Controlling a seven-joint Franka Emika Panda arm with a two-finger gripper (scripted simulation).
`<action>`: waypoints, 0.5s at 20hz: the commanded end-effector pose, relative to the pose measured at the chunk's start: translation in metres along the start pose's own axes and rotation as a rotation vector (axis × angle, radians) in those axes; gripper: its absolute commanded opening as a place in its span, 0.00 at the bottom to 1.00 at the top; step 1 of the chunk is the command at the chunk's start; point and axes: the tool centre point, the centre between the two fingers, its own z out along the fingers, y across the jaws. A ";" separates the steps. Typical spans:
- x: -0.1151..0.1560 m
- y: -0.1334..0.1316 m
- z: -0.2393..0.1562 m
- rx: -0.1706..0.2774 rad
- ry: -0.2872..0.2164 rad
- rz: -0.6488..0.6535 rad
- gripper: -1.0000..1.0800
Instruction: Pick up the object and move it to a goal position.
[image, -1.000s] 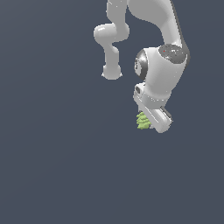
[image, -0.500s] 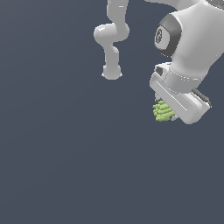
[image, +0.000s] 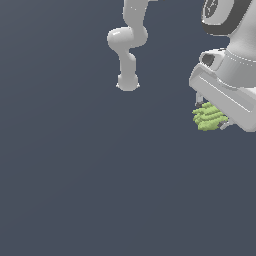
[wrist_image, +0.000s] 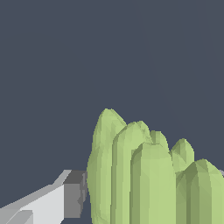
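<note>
1 tool (image: 211, 116) clamped on object (image: 209, 118), ext. view's right.

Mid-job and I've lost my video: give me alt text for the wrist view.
A yellow-green banana bunch fills the lower middle of the frame, its ridged lobes upright against a plain dark grey background. One grey-padded white finger of the gripper presses against its side.

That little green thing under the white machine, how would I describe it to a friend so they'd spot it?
Find the big white robot arm at the exterior view's right. Just beneath its wide white head, between the fingers, sits a small yellow-green lumpy bunch of ridged lobes, like tiny bananas. It is the only coloured thing against the grey.
</note>
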 end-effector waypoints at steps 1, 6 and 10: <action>-0.004 -0.005 -0.011 -0.001 0.000 0.000 0.00; -0.009 -0.012 -0.025 -0.001 -0.001 0.000 0.00; -0.012 -0.015 -0.032 -0.001 -0.001 0.000 0.00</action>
